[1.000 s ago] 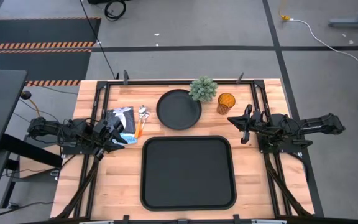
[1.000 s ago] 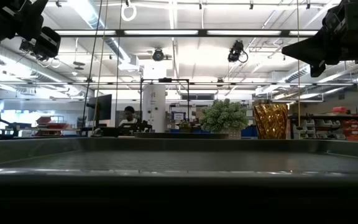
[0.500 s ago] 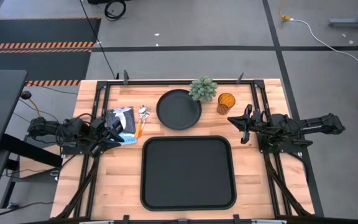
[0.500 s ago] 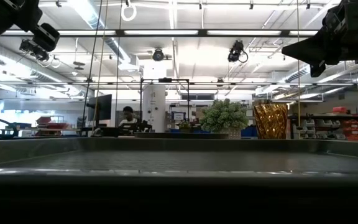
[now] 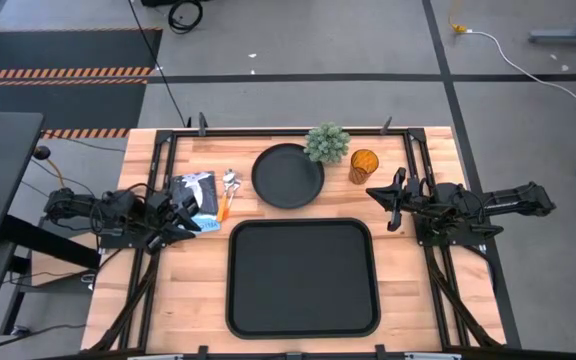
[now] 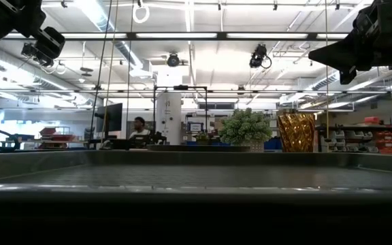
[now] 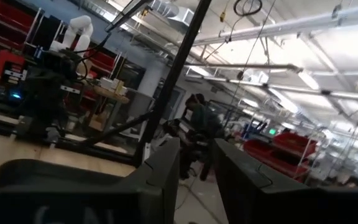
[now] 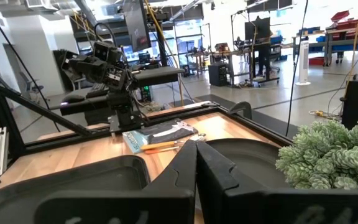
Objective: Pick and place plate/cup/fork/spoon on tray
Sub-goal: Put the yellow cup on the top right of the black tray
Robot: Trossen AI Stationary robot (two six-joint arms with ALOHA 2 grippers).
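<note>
Wooden desk (image 5: 193, 290) carried the tray (image 5: 303, 277) at front centre, nothing in it. Plate (image 5: 287, 176) just behind it; cup (image 5: 364, 165) to plate's right, past a small plant (image 5: 327, 143). Fork (image 5: 220, 212) & spoon (image 5: 230, 184) lay left of plate (beside a blue packet (image 5: 197, 193)). Left gripper (image 5: 185, 215) by packet, fingers slightly apart. Right gripper (image 5: 389, 199) near cup, fingers together.

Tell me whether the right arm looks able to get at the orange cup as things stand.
Probably yes. The right gripper hangs just in front of the cup, with bare table between them. The small plant stands on the cup's far side, toward the plate, so it shouldn't block the approach.
</note>
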